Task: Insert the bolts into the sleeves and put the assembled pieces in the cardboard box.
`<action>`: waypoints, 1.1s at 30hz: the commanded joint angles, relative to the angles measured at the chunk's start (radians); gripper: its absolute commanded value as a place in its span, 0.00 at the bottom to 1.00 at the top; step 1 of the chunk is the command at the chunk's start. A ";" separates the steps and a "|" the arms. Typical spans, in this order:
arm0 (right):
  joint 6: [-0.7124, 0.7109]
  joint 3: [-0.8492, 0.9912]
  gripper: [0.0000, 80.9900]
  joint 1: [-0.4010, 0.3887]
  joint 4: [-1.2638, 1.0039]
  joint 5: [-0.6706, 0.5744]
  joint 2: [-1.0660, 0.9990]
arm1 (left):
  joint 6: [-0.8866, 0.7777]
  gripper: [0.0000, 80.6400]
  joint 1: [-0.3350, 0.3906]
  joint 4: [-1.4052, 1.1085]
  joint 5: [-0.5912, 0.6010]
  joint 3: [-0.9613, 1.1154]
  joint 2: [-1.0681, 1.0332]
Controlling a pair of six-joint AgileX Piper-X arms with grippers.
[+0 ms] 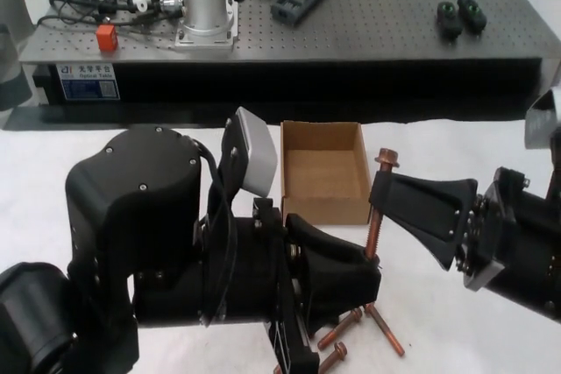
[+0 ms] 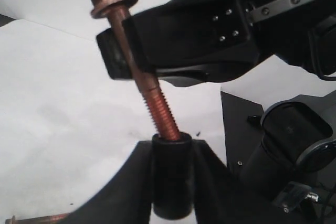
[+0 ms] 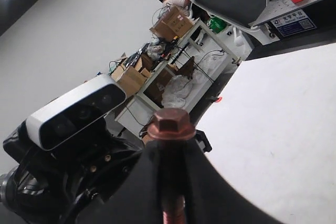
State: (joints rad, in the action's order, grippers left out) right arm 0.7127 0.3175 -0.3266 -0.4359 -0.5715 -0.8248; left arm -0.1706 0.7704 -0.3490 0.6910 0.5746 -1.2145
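While left claw (image 2: 172, 195) pinches sleeve (image 2: 171, 156) | right claw (image 2: 125, 51) clamps bolt (image 2: 152, 98), tip inserted

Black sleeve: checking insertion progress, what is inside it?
The threaded end of the copper bolt enters the top opening of the sleeve; its depth is hidden by the sleeve's wall.

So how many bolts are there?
5: one bolt in the right gripper, entering the sleeve; four loose bolts on the cloth. More may be hidden.
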 commanded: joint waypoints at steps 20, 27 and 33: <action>-0.252 -0.002 0.48 0.048 0.136 -0.091 0.033 | 0.010 0.01 0.001 -0.080 -0.246 0.008 0.008; -0.327 -0.002 0.48 0.211 0.404 -0.066 0.138 | -0.046 0.01 -0.127 0.022 -0.472 0.239 -0.212; -0.393 0.004 0.48 0.237 0.679 0.094 0.172 | -0.018 0.01 -0.189 0.451 -0.472 0.763 -0.629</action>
State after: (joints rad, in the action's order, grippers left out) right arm 0.3612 0.3114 -0.0980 0.0989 -0.5575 -0.6668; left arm -0.2027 0.5884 -0.0618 0.2218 1.1621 -1.7252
